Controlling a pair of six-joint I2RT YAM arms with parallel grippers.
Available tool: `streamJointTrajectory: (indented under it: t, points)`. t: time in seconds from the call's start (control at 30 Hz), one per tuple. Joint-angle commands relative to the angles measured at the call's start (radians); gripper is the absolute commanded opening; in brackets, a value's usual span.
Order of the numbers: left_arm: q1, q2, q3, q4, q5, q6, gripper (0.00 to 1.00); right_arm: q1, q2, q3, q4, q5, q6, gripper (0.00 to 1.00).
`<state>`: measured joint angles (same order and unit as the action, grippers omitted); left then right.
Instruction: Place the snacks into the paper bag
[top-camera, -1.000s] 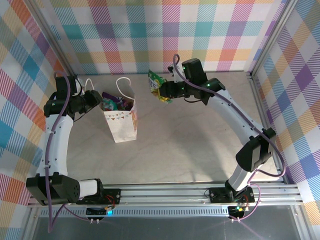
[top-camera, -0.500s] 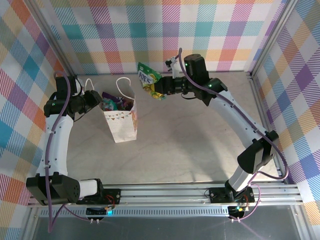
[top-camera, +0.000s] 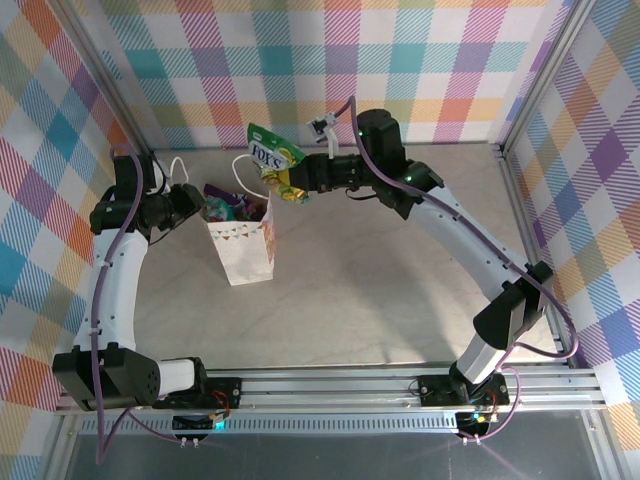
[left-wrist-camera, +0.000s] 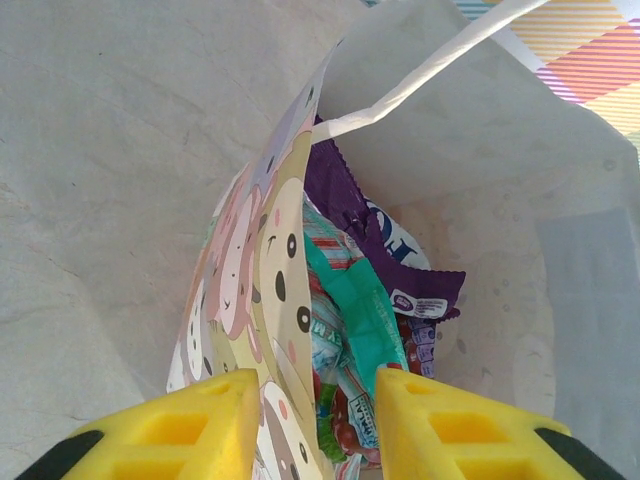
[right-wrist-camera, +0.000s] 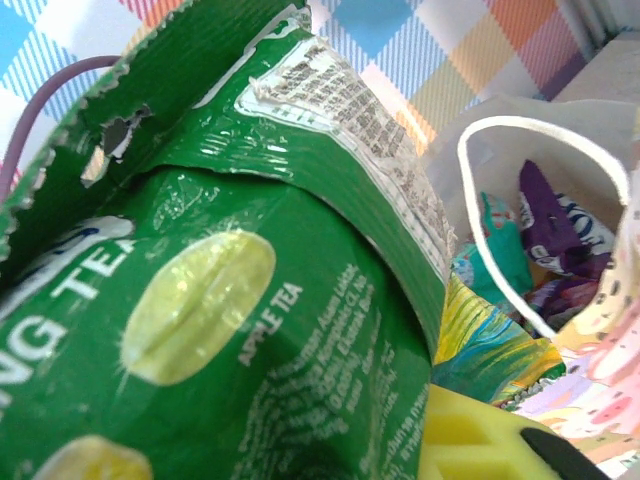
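The paper bag (top-camera: 246, 248) stands upright left of centre, its mouth open, with purple (left-wrist-camera: 385, 235) and teal (left-wrist-camera: 362, 305) snacks inside. My left gripper (top-camera: 192, 204) straddles the bag's left wall (left-wrist-camera: 268, 290), one yellow finger (left-wrist-camera: 185, 432) outside and one inside, jaws apart. The right gripper (top-camera: 298, 182) is shut on a green FOX'S packet (top-camera: 270, 153) and holds it in the air at the bag's far right rim. That packet (right-wrist-camera: 230, 330) is close in the right wrist view, above a yellow finger (right-wrist-camera: 480, 440), with the bag's cord handle (right-wrist-camera: 520, 215) behind.
Plaid walls (top-camera: 300, 60) close the back and both sides, with metal posts at the corners. The bag's second handle (top-camera: 178, 163) hangs toward the left arm. Bare grey tabletop (top-camera: 370, 290) stretches in front of and to the right of the bag.
My right gripper has carried the green packet leftward, from well right of the bag to its rim. The left arm and the bag have stayed put.
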<state>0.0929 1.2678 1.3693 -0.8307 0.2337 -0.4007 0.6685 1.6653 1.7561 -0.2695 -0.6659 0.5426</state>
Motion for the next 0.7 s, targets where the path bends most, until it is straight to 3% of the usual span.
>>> streamJointTrajectory:
  t: [0.0, 0.27, 0.67]
  points:
    - [-0.004, -0.001, -0.013, 0.021, 0.002, 0.003, 0.35, 0.013, -0.006, 0.043, 0.106, -0.038, 0.029, 0.30]
    - [-0.003, 0.002, -0.017, 0.013, -0.008, 0.000, 0.35, 0.049, 0.067, 0.051, 0.230, -0.075, 0.151, 0.30]
    - [0.001, -0.003, -0.012, -0.012, -0.030, 0.028, 0.34, 0.105, 0.210, 0.177, 0.233, -0.113, 0.248, 0.31]
